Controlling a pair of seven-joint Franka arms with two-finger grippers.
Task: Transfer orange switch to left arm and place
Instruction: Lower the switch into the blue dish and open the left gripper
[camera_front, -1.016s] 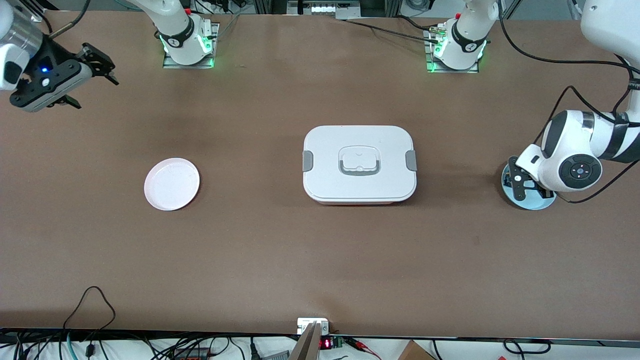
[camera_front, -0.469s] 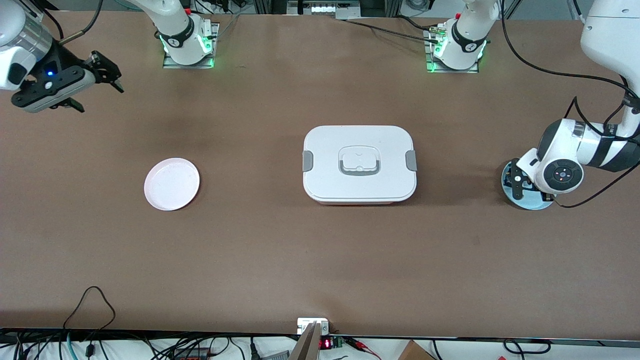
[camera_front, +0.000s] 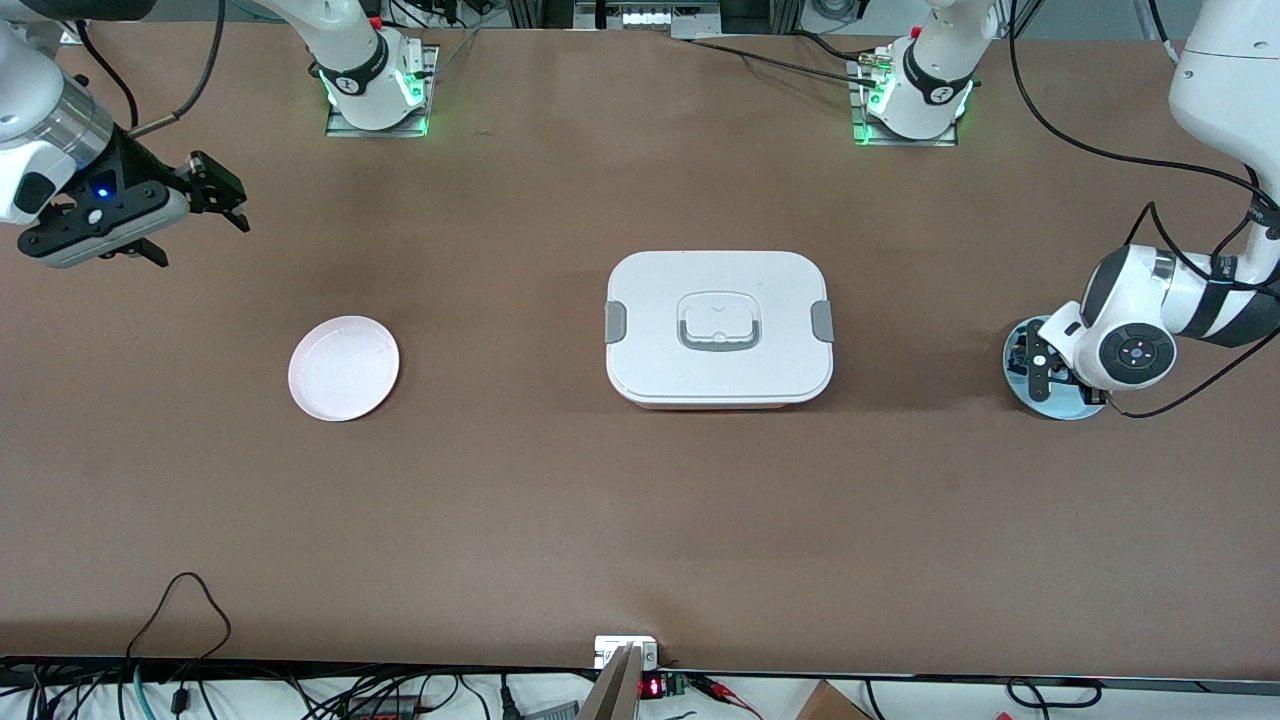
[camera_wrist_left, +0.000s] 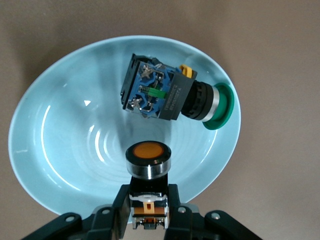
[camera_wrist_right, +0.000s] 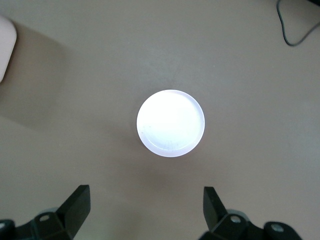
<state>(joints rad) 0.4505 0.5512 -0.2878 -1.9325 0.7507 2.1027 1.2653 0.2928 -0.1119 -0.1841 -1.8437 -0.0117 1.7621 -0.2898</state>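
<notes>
My left gripper (camera_wrist_left: 148, 212) pinches the orange switch (camera_wrist_left: 148, 167) by its body, over the blue plate (camera_wrist_left: 60, 150). It looks light and stiff; the metal ring may slip. My right gripper (camera_wrist_right: 145, 207) waits, spread.

Wide brown table (camera_front: 560, 500), matte surface, evenly lit from above with soft, faint shadows. Along the edge nearest the front camera, a white strip carries tangled black cables (camera_front: 180, 640), a small white socket block (camera_front: 626, 650) and a red digit display (camera_front: 651, 687). At the edge farthest from that camera, two metal mounting plates (camera_front: 380, 120) glow green; more cables and dark equipment frames (camera_front: 650, 12) stand there.
</notes>
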